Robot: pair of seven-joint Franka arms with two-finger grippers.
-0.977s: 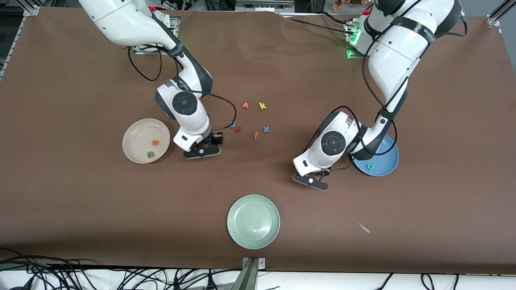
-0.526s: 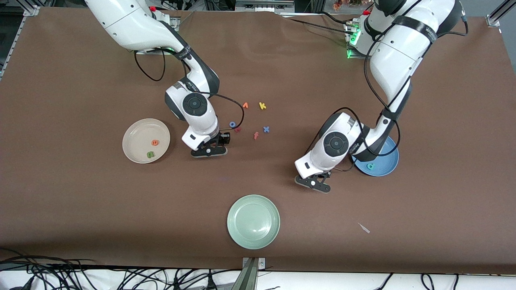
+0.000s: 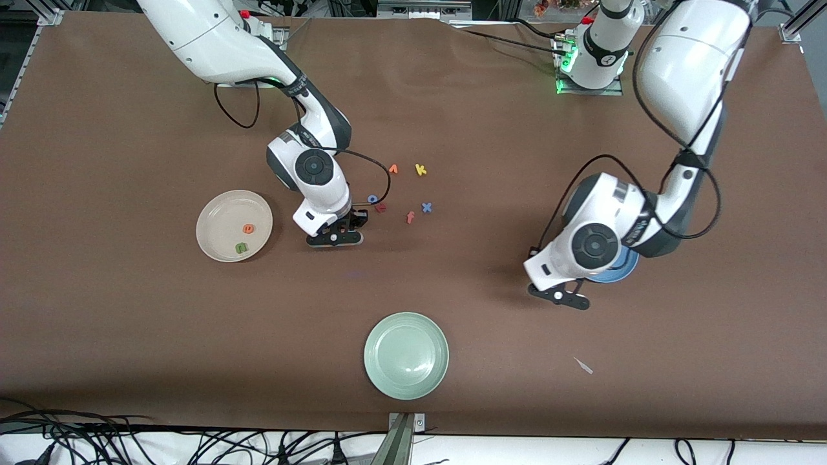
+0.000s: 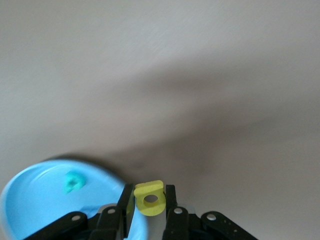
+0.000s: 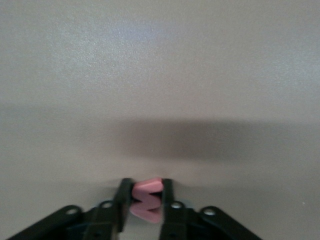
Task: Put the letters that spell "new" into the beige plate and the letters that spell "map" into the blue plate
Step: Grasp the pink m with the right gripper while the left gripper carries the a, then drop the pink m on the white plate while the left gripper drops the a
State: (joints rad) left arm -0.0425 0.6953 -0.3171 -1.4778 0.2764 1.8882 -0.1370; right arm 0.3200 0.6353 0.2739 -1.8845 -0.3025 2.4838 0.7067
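My right gripper (image 5: 146, 186) is shut on the pinkish-red w (image 5: 148, 201), low over the brown table beside the loose letters; in the front view it (image 3: 349, 225) is between them and the beige plate (image 3: 219, 210). That plate holds the orange e (image 3: 247, 228) and the green n (image 3: 241, 247). My left gripper (image 4: 149, 190) is shut on the yellow a (image 4: 150, 199), right at the rim of the blue plate (image 4: 35, 205). The teal p (image 4: 73, 181) lies in that plate. In the front view the left hand (image 3: 559, 294) hides most of the blue plate (image 3: 617, 274).
Loose letters lie mid-table: an orange v (image 3: 393, 169), a yellow k (image 3: 420, 170), a blue o (image 3: 372, 199), a small red letter (image 3: 380, 207), a salmon f (image 3: 410, 217), a blue x (image 3: 426, 207). A pale green plate (image 3: 406, 355) sits near the front edge.
My left arm has carried the yellow a toward its own end of the table, up to the blue plate. My right gripper has shifted slightly toward the letters and shut on the w.
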